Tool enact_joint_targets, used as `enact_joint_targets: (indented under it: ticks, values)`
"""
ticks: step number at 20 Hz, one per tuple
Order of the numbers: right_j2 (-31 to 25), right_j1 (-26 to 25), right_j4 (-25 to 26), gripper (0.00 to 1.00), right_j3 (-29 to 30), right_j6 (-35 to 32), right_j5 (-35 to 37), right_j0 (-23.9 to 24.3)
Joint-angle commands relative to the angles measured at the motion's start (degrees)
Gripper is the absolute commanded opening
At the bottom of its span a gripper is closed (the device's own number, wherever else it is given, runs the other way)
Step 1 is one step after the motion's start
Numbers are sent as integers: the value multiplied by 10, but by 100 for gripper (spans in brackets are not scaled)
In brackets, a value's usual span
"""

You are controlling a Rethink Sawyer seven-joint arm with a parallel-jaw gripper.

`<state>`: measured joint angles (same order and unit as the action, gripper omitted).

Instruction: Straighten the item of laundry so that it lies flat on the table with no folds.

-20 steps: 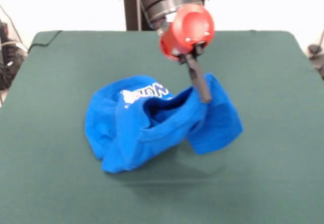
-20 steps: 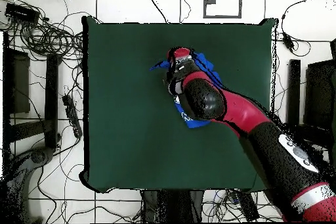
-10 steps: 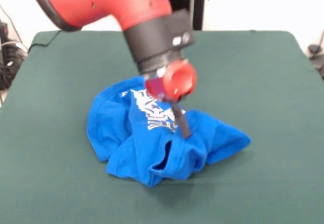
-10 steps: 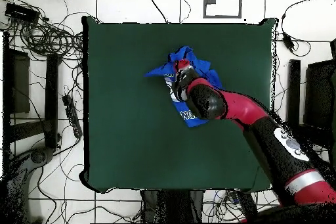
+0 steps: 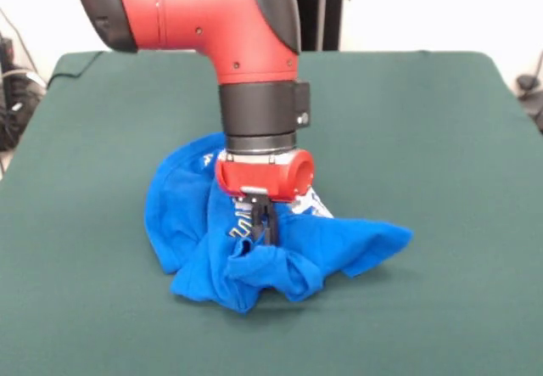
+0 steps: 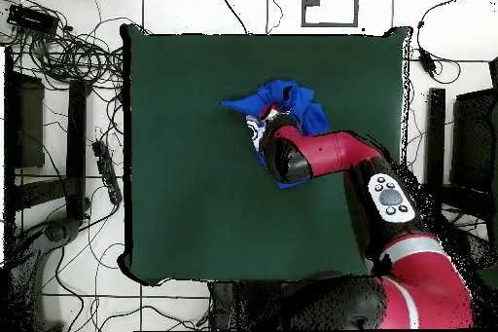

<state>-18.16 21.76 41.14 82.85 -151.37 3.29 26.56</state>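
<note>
A: Nearest the camera, bare green table point(image 5: 102, 325), then the item of laundry point(image 5: 356, 242), bunched, around mid-table, a bit toward the front

B: Shape?

A: Crumpled heap. Thick rolled fold along the near edge, a flap running out to picture-right, a rounded lobe on picture-left. Long axis roughly side to side in the front view

B: Gripper?

A: Gripper point(image 5: 263, 223) comes down at a tilt into the middle of the heap, tips pressed close together in the cloth, looks like they pinch a fold, white print just beside them

B: So the shirt lies which way from it?

A: All round it, most slack on the near side and toward the right flap. My guess, any spreading has to go outward from that centre

B: Anything in the way?

A: Nothing on the table. Overhead, the arm point(image 6: 331, 153) covers part of the shirt; cables point(image 6: 68, 55) on the floor, well apart
</note>
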Motion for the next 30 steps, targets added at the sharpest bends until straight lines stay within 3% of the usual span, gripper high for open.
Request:
enact_joint_targets:
  ticks: [1, 8, 12, 14, 17, 20, 22, 23, 25, 30]
  values:
    - [105, 40, 61, 0, -89, 61, 70, -41]
    - [152, 83, 96, 0, -138, 110, 131, -60]
    - [90, 86, 111, 0, -156, 193, 140, -3]
    - [15, 75, 109, 0, -145, 243, 137, 55]
    - [-36, 52, 123, 0, -132, 241, 117, 91]
    - [-28, 56, 139, 0, -138, 218, 113, 83]
    - [-59, 46, 138, 0, -135, 232, 119, 106]
    - [-112, 27, 116, 0, -120, 267, 144, 146]
    - [-154, 5, 110, 0, -111, 290, 158, 176]
    - [-127, -11, 35, 0, -109, 218, 255, 166]
